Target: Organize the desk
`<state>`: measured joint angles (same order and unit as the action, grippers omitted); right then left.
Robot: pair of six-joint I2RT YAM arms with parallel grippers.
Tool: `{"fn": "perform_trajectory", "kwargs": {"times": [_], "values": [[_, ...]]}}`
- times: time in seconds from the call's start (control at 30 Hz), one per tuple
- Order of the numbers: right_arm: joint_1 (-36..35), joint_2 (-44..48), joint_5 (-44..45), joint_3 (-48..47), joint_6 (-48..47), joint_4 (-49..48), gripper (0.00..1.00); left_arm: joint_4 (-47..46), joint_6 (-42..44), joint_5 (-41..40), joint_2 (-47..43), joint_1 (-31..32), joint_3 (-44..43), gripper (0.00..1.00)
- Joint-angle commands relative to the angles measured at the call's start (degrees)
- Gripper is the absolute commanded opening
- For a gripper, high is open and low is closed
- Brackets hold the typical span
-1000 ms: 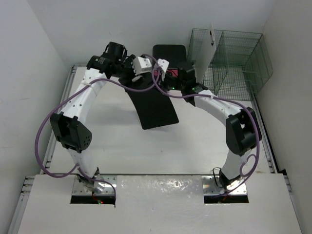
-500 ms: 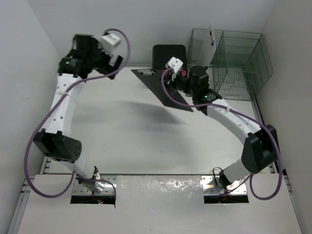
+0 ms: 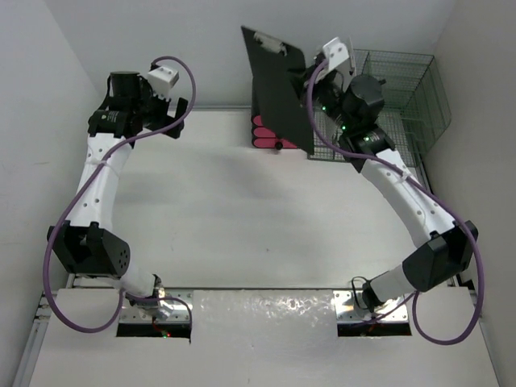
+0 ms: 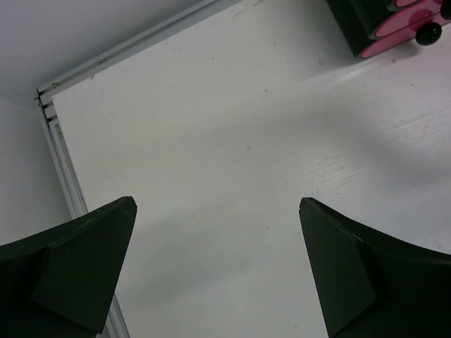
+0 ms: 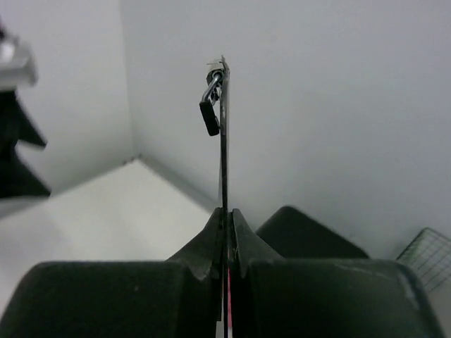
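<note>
The desk [image 3: 242, 218] is a large white tabletop with metal rails. My right gripper [image 3: 309, 90] is shut on the black clipboard [image 3: 274, 81] and holds it high and upright at the back, in front of the black-and-pink drawer unit [image 3: 270, 137]. In the right wrist view the clipboard [image 5: 224, 134] shows edge-on, clamped between my fingers [image 5: 211, 236], its metal clip at the top. My left gripper [image 3: 173, 113] is open and empty above the desk's back left corner; in the left wrist view [image 4: 218, 211] its fingers stand wide apart over bare desk.
A green wire basket [image 3: 387, 97] stands at the back right, next to the clipboard. The drawer unit's pink fronts also show in the left wrist view [image 4: 409, 21]. The metal rail [image 4: 67, 176] runs along the desk's left edge.
My right gripper has lifted the clipboard off the desk and tipped it upright toward the wire basket. My left arm has let go and drawn back to the back left corner.
</note>
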<state>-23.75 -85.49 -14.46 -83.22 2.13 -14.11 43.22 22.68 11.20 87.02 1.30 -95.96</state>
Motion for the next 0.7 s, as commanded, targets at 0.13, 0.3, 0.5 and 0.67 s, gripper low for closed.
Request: {"fn": "perform_trajectory", "kwargs": {"times": [0.13,0.3,0.5,0.67], "values": [[6.6,-2.6,12.1,-9.6,8.9,-11.8,0.00,-3.5,-0.6,1.5,-1.0,0.1,0.5,1.00],[10.6,-5.1,20.8,-15.7,6.7,-13.7,0.00,-4.5,-0.2,-0.1,-0.8,0.1,1.7,1.00],[16.1,-7.6,25.5,-21.2,6.0,-15.6,0.00,-4.7,0.3,0.0,-0.3,0.1,2.0,1.00],[19.3,-10.1,28.3,-23.8,4.5,-18.8,0.00,-5.0,0.1,0.8,0.9,0.0,1.8,1.00]]}}
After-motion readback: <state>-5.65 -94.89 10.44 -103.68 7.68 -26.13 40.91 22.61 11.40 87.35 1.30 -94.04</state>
